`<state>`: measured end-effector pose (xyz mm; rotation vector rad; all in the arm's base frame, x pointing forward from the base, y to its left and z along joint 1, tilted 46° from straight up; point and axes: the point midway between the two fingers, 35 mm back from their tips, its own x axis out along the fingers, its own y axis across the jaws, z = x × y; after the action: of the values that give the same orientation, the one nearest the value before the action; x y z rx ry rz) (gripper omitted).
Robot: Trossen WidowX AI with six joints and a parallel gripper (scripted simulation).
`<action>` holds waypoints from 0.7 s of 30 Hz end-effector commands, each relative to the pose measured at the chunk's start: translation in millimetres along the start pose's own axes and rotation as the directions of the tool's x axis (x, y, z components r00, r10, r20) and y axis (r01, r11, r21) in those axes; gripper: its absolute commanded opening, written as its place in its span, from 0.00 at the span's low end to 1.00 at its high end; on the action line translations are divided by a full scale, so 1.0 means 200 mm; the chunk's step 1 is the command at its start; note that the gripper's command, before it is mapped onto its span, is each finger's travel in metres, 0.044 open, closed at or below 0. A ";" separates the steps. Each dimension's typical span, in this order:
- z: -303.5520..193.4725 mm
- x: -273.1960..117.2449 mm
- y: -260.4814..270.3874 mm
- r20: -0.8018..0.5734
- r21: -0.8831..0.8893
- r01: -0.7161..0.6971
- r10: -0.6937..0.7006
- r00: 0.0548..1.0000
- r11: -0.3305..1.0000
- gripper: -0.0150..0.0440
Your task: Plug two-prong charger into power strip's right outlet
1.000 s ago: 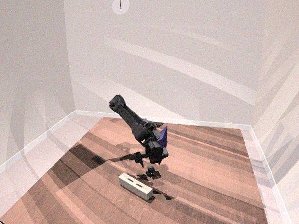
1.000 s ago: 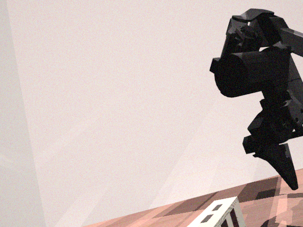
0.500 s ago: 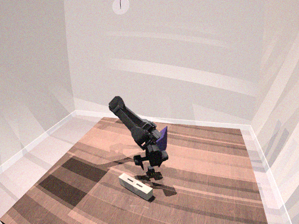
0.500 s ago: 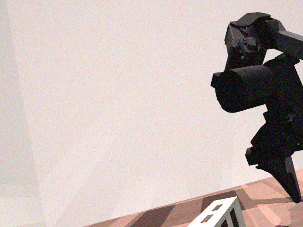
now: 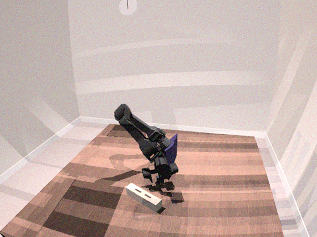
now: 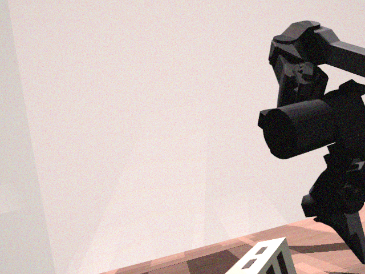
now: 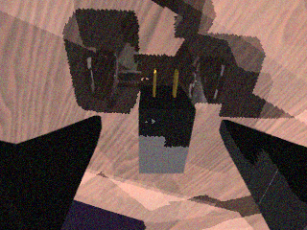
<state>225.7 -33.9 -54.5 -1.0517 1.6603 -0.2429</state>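
The charger (image 5: 160, 184) (image 7: 162, 158) lies on the wood surface, its body partly in dark shadow and partly blue-grey in the wrist view. Its two gold prongs (image 7: 176, 83) point to the top of that view. My gripper (image 5: 160, 179) (image 7: 162, 123) is open and empty. Its fingers are wide apart, one on each side of the charger in the wrist view, with gaps on both sides. The white power strip (image 5: 154, 201) (image 6: 263, 257) lies in front of the gripper in the top view, with two dark outlets on top. It is outside the wrist view.
A purple panel (image 5: 171, 151) (image 7: 103, 218) stands behind the gripper in the top view, close to the arm. Dark shadows of the gripper fall on the wood around the charger. Pale walls surround the wooden surface, and a round clock (image 5: 127, 11) hangs on the back wall.
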 end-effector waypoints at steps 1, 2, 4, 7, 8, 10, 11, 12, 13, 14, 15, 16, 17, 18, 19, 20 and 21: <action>-0.01 0.04 0.01 -0.008 -0.014 0.004 -0.004 1.000 1.000 1.00; -0.01 0.04 0.01 -0.009 -0.014 0.004 -0.005 1.000 1.000 1.00; -0.01 0.05 0.01 -0.009 -0.013 0.005 -0.005 1.000 1.000 1.00; 0.00 0.03 0.00 -0.003 0.000 0.001 -0.001 1.000 1.000 0.91; 0.00 0.03 0.00 -0.003 0.000 0.001 -0.001 1.000 1.000 0.87; 0.00 0.03 0.00 -0.003 0.000 0.001 -0.001 1.000 1.000 0.78; 0.00 0.03 0.00 -0.003 0.000 0.001 -0.001 1.000 1.000 0.73; 0.00 0.03 0.00 -0.003 0.000 0.001 -0.001 1.000 1.000 0.69; 0.00 0.03 0.00 -0.003 0.000 0.001 -0.001 1.000 1.000 0.64; 0.00 0.03 0.00 -0.003 0.000 0.001 -0.001 1.000 1.000 0.60; 0.00 0.03 0.00 -0.003 0.000 0.001 -0.001 1.000 1.000 0.56; 0.00 0.03 0.00 -0.003 0.000 0.001 -0.001 1.000 1.000 0.51; 0.00 0.03 0.00 -0.003 0.000 0.001 -0.001 1.000 1.000 0.50; 0.00 0.03 0.00 -0.003 0.000 0.001 -0.001 1.000 1.000 0.49; 0.00 0.03 0.00 -0.003 0.000 0.001 -0.001 1.000 1.000 0.48; 0.00 0.03 0.00 -0.003 0.000 0.001 -0.001 1.000 1.000 0.47; 0.00 0.03 0.00 -0.003 0.000 0.001 -0.001 1.000 1.000 0.45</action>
<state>224.7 -39.2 -59.1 -1.0535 1.6636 -0.2435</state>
